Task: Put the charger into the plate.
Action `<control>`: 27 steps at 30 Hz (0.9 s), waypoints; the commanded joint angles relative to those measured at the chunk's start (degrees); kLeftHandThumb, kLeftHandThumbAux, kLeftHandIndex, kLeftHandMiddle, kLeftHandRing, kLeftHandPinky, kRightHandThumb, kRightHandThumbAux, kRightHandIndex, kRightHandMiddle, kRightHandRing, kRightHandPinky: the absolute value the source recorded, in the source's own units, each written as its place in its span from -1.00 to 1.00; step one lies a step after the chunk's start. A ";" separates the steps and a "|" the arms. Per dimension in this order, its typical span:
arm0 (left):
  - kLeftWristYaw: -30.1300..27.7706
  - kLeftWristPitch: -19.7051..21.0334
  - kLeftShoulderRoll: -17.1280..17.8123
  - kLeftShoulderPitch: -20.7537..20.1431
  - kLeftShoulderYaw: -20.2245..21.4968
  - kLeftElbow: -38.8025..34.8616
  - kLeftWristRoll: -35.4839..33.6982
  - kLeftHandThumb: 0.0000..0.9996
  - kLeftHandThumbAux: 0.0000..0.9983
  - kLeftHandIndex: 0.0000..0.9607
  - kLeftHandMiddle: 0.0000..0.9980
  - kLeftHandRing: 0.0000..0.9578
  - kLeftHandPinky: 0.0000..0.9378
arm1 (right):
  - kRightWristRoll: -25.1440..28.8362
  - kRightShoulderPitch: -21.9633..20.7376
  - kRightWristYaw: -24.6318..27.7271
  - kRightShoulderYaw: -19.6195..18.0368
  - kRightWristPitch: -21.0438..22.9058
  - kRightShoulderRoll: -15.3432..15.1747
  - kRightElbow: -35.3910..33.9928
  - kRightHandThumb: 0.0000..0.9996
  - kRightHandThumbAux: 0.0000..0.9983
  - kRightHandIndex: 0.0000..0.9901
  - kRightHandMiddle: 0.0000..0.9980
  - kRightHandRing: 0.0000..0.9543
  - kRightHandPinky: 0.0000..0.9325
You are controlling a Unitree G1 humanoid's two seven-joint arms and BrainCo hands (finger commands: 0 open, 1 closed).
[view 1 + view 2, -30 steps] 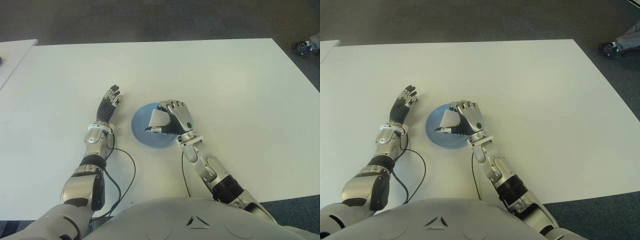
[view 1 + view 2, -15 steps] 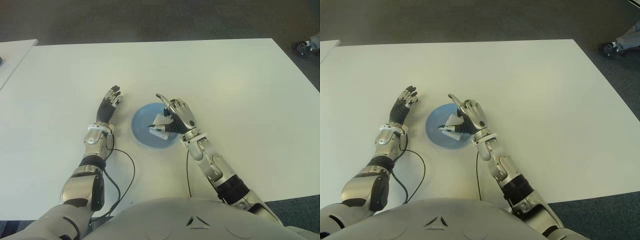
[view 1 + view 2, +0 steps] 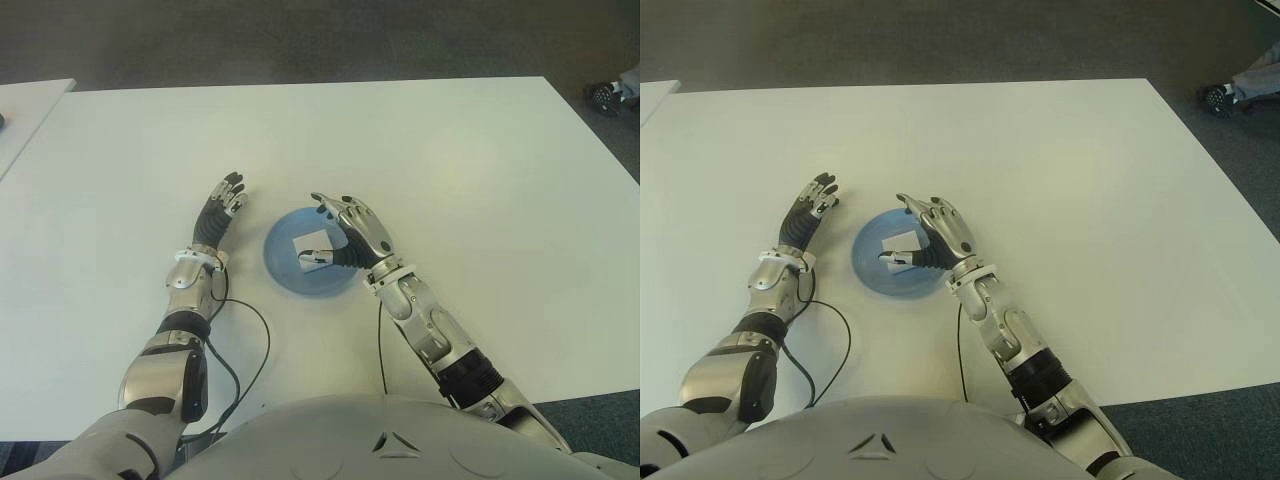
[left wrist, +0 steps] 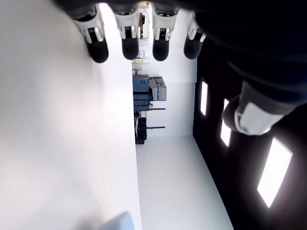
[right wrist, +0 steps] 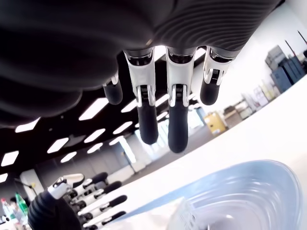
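A small white charger [image 3: 311, 247] lies inside the blue plate [image 3: 285, 272] in the middle of the white table [image 3: 470, 180]. Just beside it, over the plate's right side, my right hand [image 3: 345, 232] has its fingers spread and holds nothing. In the right wrist view its fingers [image 5: 175, 123] reach out straight above the plate's rim [image 5: 259, 182]. To the left of the plate my left hand [image 3: 220, 212] shows with its fingers stretched out and nothing in them.
A thin black cable [image 3: 257, 345] loops over the table near my left forearm, and another [image 3: 380, 345] runs beside my right forearm. A second white table [image 3: 25, 108] stands at the far left. A person's shoe [image 3: 603, 96] shows beyond the far right corner.
My right hand opened and let go of the charger, which now lies in the plate. The hand drew slightly right. The left hand stayed put.
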 commanded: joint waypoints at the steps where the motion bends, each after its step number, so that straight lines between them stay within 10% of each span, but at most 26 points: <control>1: -1.64 2.69 -0.83 3.25 -0.23 3.26 0.36 -1.00 0.02 -0.91 -0.83 -0.81 -0.72 | 0.30 -0.25 0.96 -0.31 -0.24 -0.53 0.22 -0.78 -0.45 -1.00 -1.00 -1.00 -1.00; 15: -2.51 2.91 -0.63 3.29 -0.18 3.94 0.45 -1.00 0.05 -0.84 -0.74 -0.70 -0.61 | -0.98 -0.59 1.73 -1.01 1.67 -0.77 0.30 -0.86 -0.38 -1.00 -1.00 -1.00 -1.00; 27: -1.98 4.14 -0.64 3.25 -0.28 3.94 0.61 -0.97 0.08 -0.82 -0.71 -0.67 -0.59 | 5.24 -0.62 -8.65 -6.53 0.80 5.49 5.75 -0.98 -0.03 -1.00 -1.00 -1.00 -1.00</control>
